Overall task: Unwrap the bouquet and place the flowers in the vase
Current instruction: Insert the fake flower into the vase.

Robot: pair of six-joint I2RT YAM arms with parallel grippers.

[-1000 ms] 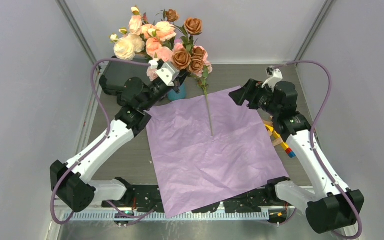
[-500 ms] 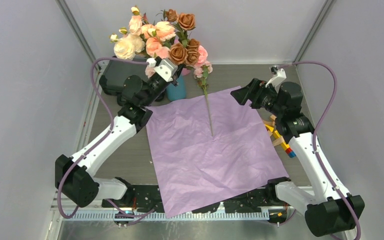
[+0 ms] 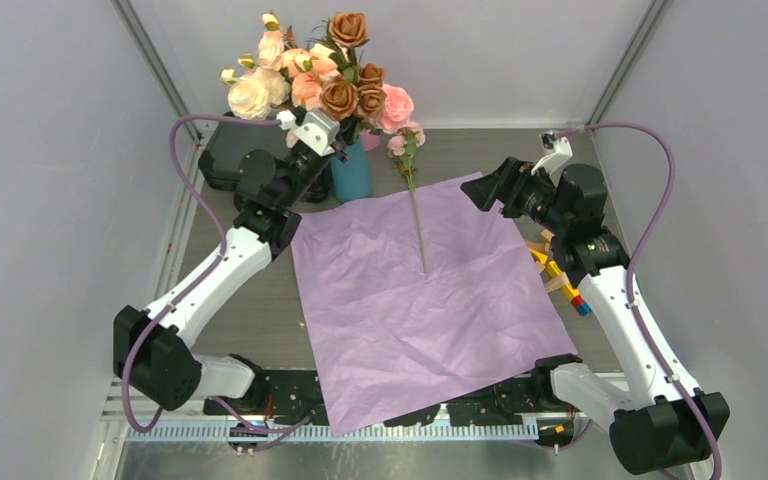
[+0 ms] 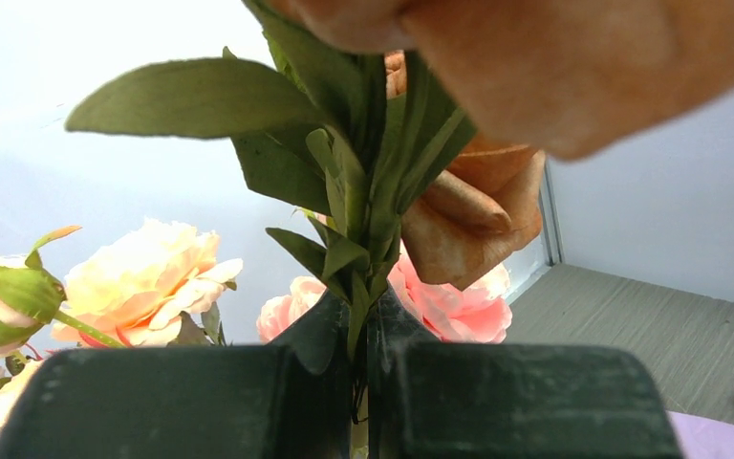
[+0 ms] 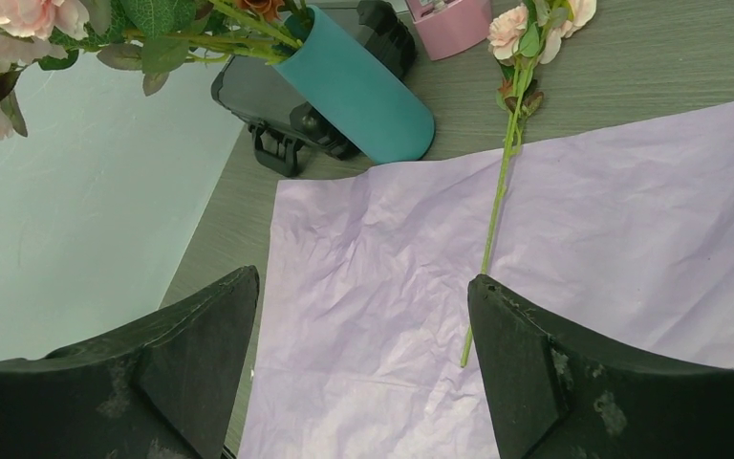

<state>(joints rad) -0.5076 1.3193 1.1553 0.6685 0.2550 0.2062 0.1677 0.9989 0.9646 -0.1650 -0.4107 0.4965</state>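
left end effector (image 4: pixel 363 382): clamped on flowers (image 3: pixel 352 85) by the stems, over vase (image 3: pixel 351 178)
right end effector (image 5: pixel 363 363): fingers apart, nothing held
paper (image 3: pixel 410 310): spread flat, one stem (image 3: pixel 418 220) laid on it

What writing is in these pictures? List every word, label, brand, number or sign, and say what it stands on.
No text can be read in any view.
Plain, no print: the vase and the lilac paper.
Cropped at the frame edge, nothing readable on it: the pink object.
No legible labels: the robot arms.
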